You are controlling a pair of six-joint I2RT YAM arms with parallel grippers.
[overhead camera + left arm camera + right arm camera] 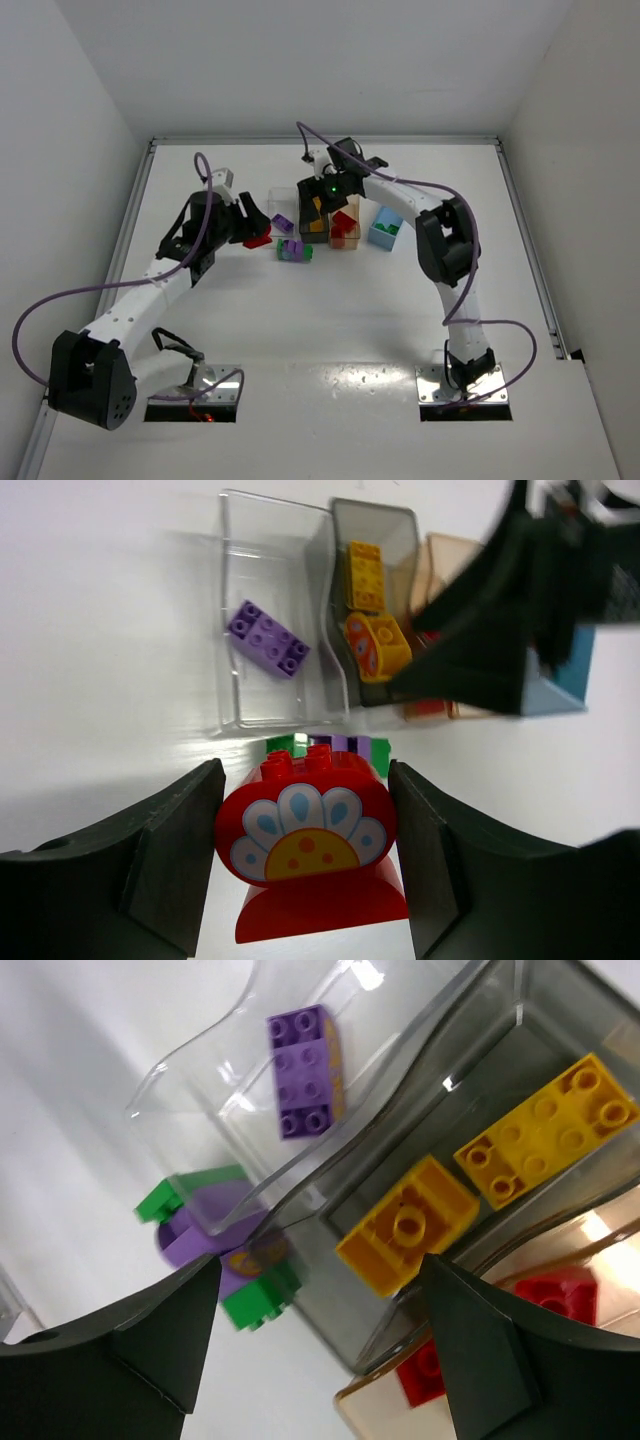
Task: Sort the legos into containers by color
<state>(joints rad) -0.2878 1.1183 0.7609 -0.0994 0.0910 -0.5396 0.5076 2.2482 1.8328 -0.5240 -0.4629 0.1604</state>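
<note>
A red brick (300, 835) is clamped in the left gripper (305, 792), the clear bin (260, 560) just ahead. The right gripper (320, 1275) is spread wide and empty over the grey bin (480, 1070), where yellow bricks (545, 1130) are sorted; purple-green bricks (250, 1280) are left outside, beneath it.

The left gripper (305, 880) clamps a red brick (305, 835), which hides most of the green and purple pile (330, 745) just beyond its fingertips; only a strip of studs shows. Ahead and to its right, the right arm (520, 610) is a dark blur covering much of the tan bin (440, 565) and light blue bin (578, 675).

Both fingers of the right gripper (320, 1260) run off the bottom edge. Its right finger covers part of the red bricks (555, 1295) in the tan bin. The clear bin (200, 1080) and grey bin (440, 1110) are cut off by the frame. The clear wall distorts the pile beside the left finger, and the print on it is too small to read.
</note>
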